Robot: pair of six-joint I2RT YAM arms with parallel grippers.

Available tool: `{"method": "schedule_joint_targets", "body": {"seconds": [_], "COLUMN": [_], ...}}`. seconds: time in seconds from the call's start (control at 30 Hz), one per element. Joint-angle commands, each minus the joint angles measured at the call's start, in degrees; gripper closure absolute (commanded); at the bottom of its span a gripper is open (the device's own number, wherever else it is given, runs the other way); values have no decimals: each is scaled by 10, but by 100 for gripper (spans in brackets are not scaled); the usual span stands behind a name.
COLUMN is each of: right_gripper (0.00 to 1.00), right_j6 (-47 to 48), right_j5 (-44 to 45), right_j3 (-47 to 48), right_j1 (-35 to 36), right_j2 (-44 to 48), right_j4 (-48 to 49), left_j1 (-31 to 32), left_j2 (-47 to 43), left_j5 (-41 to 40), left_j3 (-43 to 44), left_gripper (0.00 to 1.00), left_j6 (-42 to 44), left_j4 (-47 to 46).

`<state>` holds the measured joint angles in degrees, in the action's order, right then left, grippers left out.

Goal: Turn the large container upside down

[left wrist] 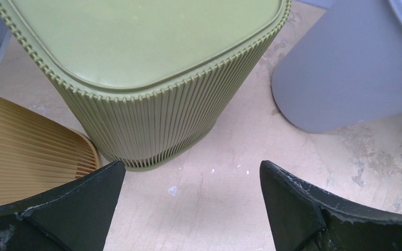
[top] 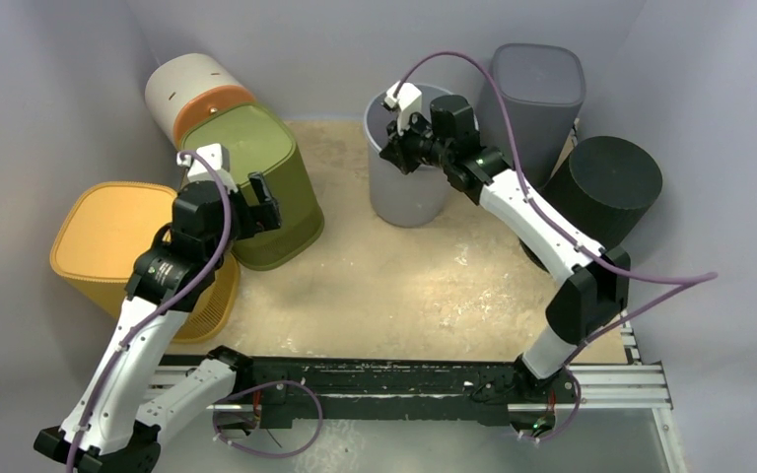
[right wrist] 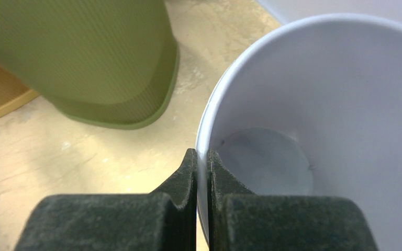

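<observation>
Right fingers (right wrist: pixel 184 175): clamped on rim of upright grey container (right wrist: pixel 345 78). Left fingers (left wrist: pixel 81 209): spread wide, empty, facing green bin (left wrist: pixel 152 42) on worktop (left wrist: pixel 225 198).

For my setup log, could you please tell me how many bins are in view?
6: white-and-orange bin back left, green bin beside it, yellow bin far left, light grey bin centre, dark grey bin back right, black bin right. More could hide behind them.

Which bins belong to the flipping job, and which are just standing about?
Job: light grey bin, upright; right gripper, shut on its rim.
Standing about: green bin, yellow bin, white-and-orange bin, dark grey bin, black bin.
</observation>
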<state>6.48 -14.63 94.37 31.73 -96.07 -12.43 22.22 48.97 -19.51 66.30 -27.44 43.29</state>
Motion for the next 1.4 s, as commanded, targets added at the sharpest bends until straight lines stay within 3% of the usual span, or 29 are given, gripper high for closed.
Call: {"method": "schedule_joint_targets", "body": {"seconds": [0.0,0.13,0.2,0.37,0.6,0.67,0.7,0.73,1.17,1.37], "right_gripper": [100,99,93,66,45,27,6,1,2,27], "right_j6": [-62,-55,-48,-22,9,14,15,15,-12,-15], "right_j5": [-60,-63,-59,-12,33,53,67,80,139,161], "right_j3": [-56,-96,-98,-108,-73,-71,-72,-74,-115,-90], "right_j1": [2,9,16,48,62,69,73,77,81,82], "right_j2": [80,108,110,113,77,70,68,67,113,99], "right_j4": [74,75,55,25,-35,-44,-46,-46,-16,-55], "left_j1": [2,2,1,2,1,2,1,1,1,2], "left_j2": [-6,-14,-22,-30,-33,-34,-34,-35,-39,-41], "left_j5": [-4,-5,-4,-4,-6,-6,-6,-6,-10,-5], "left_j3": [53,59,53,43,47,47,46,45,38,35], "left_gripper": [3,3,3,3,3,3,3,3,3,3], "left_j6": [2,-1,-5,-9,-5,-4,-3,-3,0,-2], "left_j4": [10,22,24,26,31,33,33,33,30,27]}}
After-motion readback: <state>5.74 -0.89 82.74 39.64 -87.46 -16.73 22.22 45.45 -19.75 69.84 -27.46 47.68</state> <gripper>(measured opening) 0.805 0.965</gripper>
